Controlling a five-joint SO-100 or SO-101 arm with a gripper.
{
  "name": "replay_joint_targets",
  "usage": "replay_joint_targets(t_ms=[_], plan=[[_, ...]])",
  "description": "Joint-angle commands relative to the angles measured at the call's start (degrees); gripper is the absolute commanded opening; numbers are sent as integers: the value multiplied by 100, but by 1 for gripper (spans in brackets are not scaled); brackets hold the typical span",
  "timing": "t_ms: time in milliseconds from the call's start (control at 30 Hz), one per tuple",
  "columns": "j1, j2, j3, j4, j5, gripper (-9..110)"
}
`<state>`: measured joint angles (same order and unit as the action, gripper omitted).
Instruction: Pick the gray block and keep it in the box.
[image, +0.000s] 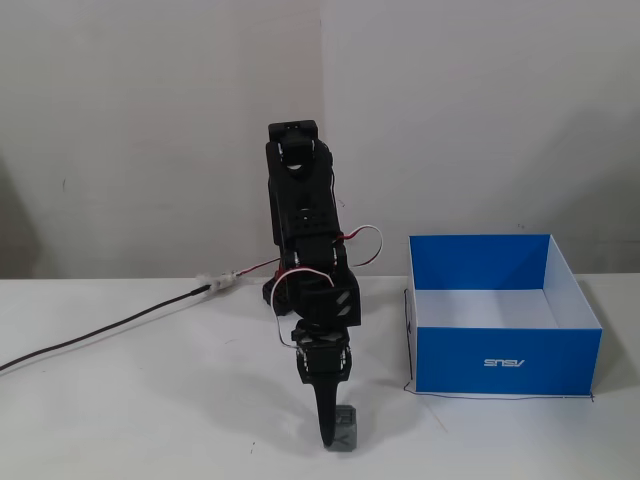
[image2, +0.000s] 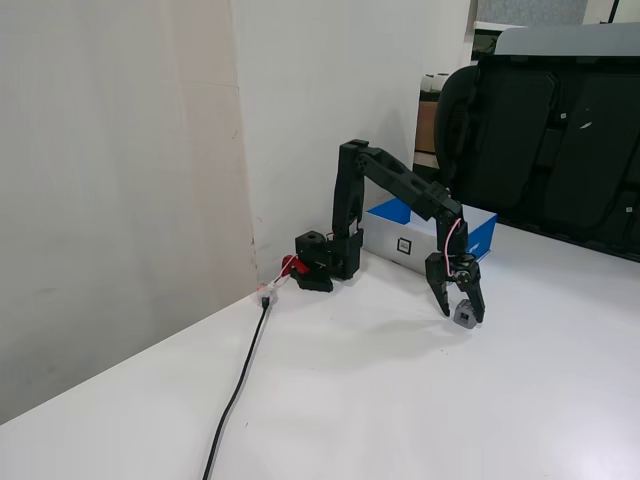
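The gray block (image: 346, 428) is a small gray cube resting on the white table near its front edge. In a fixed view it shows between the fingers (image2: 466, 317). My gripper (image: 337, 436) points down at the table around the block, which sits against one finger, with a gap to the other. From the side the jaws of the gripper (image2: 462, 314) stand apart. The blue box (image: 505, 362) with a white inside and an upside-down ASUS logo stands to the right of the arm. In the side view the box (image2: 482, 230) lies behind the arm.
A black cable (image: 110, 330) runs from the arm's base across the table to the left. The black cable also shows in the side view (image2: 240, 385). A black office chair (image2: 545, 140) stands beyond the table's far edge. A white wall is behind the arm.
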<state>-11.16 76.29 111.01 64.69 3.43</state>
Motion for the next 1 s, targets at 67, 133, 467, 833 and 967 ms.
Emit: replay_joint_targets(t_ms=[67, 133, 467, 833, 967], plan=[[-44, -18, -545, 44, -26, 11], [-18, -114, -650, 88, -18, 1], [26, 35, -633, 176, -44, 30], [-1002, 642, -483, 510, -79, 37], [-1099, 580, -360, 466, -79, 27]])
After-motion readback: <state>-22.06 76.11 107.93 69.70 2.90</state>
